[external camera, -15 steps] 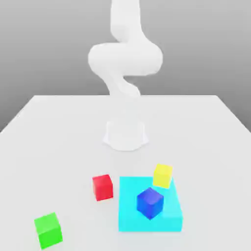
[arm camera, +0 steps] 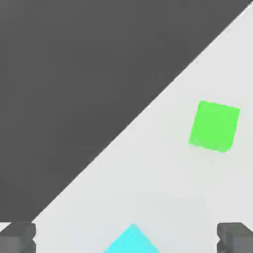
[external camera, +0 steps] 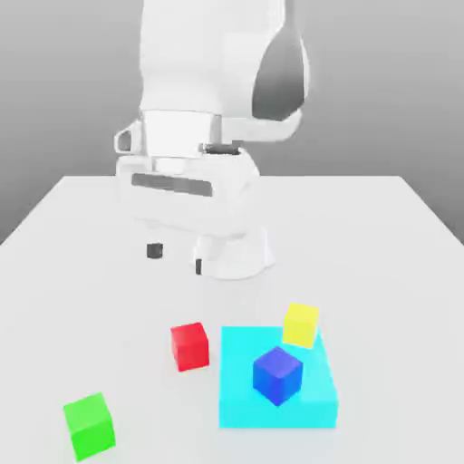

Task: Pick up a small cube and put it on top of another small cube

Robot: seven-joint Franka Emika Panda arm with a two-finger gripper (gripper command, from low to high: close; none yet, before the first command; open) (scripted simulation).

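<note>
Since half a second ago the arm has swung forward and down: where only its pale upright column stood behind the base, its big white hand now fills the upper middle of the exterior view, and the gripper hangs above the desk with its two dark fingers spread wide and empty. None of the blocks has shifted. I judge this as the start of the reach, with the grasp yet to come. Going from the exterior view's left to its right: the green cube sits alone near the front corner, well apart from the rest; the hand view sees it too. Next comes the small red cube, resting on the desk just beside the cyan slab, below and in front of the fingers, not yet between them. The slab is a flat platform, not a container; it carries the blue cube on its top, while the yellow cube stands at its far edge, whether on it or just behind I cannot tell.
</note>
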